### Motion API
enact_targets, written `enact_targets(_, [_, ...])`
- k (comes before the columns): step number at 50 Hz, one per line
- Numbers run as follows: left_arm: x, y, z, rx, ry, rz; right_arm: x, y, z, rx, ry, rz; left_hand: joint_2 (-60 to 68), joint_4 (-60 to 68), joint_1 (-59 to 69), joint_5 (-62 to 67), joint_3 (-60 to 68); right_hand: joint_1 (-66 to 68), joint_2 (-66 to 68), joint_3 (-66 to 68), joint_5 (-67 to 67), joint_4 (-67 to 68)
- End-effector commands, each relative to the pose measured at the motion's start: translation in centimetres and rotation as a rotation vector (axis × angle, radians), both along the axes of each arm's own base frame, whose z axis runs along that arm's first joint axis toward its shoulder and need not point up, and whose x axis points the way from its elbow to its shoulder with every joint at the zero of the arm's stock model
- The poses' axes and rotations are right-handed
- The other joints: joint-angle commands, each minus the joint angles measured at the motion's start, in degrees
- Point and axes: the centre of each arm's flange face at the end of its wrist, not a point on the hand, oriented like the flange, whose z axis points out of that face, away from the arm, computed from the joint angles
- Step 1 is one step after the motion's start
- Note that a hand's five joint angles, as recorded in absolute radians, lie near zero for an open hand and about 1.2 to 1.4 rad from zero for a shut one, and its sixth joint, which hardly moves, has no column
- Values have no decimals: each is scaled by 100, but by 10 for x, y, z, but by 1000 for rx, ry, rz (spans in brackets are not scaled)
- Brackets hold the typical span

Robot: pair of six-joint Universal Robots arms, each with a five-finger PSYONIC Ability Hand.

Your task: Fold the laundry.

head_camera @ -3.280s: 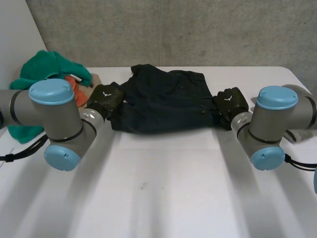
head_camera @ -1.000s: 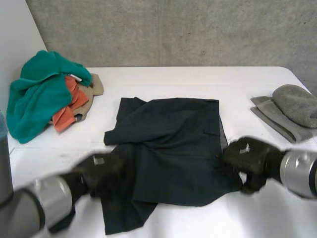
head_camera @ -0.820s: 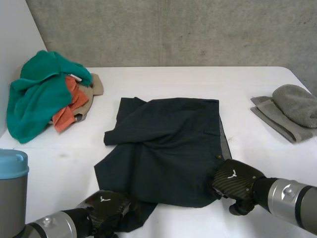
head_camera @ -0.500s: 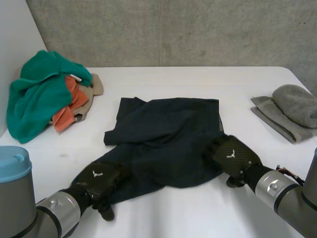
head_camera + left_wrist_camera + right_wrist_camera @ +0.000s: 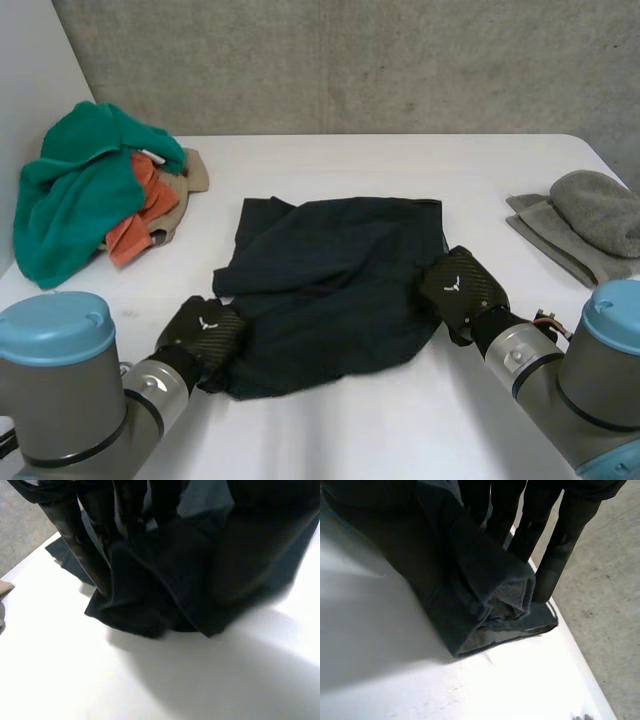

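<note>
A dark navy garment (image 5: 330, 285) lies in the middle of the white table (image 5: 330, 430), its near part raised and bunched. My left hand (image 5: 205, 335) is at the garment's near left corner, my right hand (image 5: 460, 285) at its near right edge. In the left wrist view, my left hand (image 5: 70, 525) pinches the dark cloth (image 5: 170, 590), which hangs off it above the table. In the right wrist view, my right hand (image 5: 560, 530) clamps a rolled fold of the cloth (image 5: 470, 580) showing its grey inside.
A heap of green, orange and beige clothes (image 5: 90, 185) sits at the back left. Grey folded items (image 5: 590, 225) lie at the right edge. A concrete wall stands behind the table.
Both hands have closed on the garment's near edge and carried it from the table's front toward the far side. The near part of the cloth is now raised and bunched.
</note>
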Motion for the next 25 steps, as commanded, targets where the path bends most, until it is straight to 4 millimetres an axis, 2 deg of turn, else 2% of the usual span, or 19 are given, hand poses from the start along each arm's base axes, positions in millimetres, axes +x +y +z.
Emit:
enact_targets(1, [-6,-9,49,-142,41,10,-5,-1,45,-44,-68,-49,1851,1885,1950,1943,1894,1970,1441,1293,1436,1232])
enact_targets(2, [-6,-7,61,-163,56,11,-7,0,55,-43,-84,-59,1851,1885,1950,1943,1894,1970,1441,1293,1436,1232])
enact_targets(3, [-5,-4,86,-212,91,13,-8,-1,79,-54,-122,-74,1851,1885,1950,1943,1894,1970,1441,1293,1436,1232])
enact_targets(6, [-3,-1,125,-286,154,15,-15,1,116,-39,-163,-105,1851,1885,1950,1943,1894,1970,1441,1293,1436,1232])
enact_targets(7, [-1,2,151,-328,197,12,-21,1,139,-17,-184,-128,1851,1885,1950,1943,1894,1970,1441,1293,1436,1232])
enact_targets(9, [0,6,178,-371,240,3,-28,2,160,14,-201,-153,1851,1885,1950,1943,1894,1970,1441,1293,1436,1232])
enact_targets(10, [3,11,201,-396,271,-1,-33,3,179,46,-214,-176,1851,1885,1950,1943,1894,1970,1441,1293,1436,1232])
enact_targets(13, [7,16,225,-392,297,1,-38,1,206,66,-240,-197,1851,1885,1950,1943,1894,1970,1441,1293,1436,1232])
enact_targets(14, [7,15,233,-369,302,2,-38,3,221,78,-258,-204,1851,1885,1950,1943,1894,1970,1441,1293,1436,1232])
enact_targets(16, [5,10,238,-344,300,9,-37,4,231,103,-267,-201,1851,1885,1950,1943,1894,1970,1441,1293,1436,1232])
enact_targets(19, [0,-5,233,-265,277,25,-30,1,238,154,-265,-193,1851,1885,1950,1943,1894,1970,1441,1293,1436,1232])
enact_targets(24, [-10,-40,204,-139,208,55,-18,-18,216,266,-203,-191,1851,1885,1950,1943,1894,1970,1441,1293,1436,1232])
enact_targets(25, [-13,-53,192,-105,191,64,-13,-24,204,303,-172,-193,1851,1885,1950,1943,1894,1970,1441,1293,1436,1232])
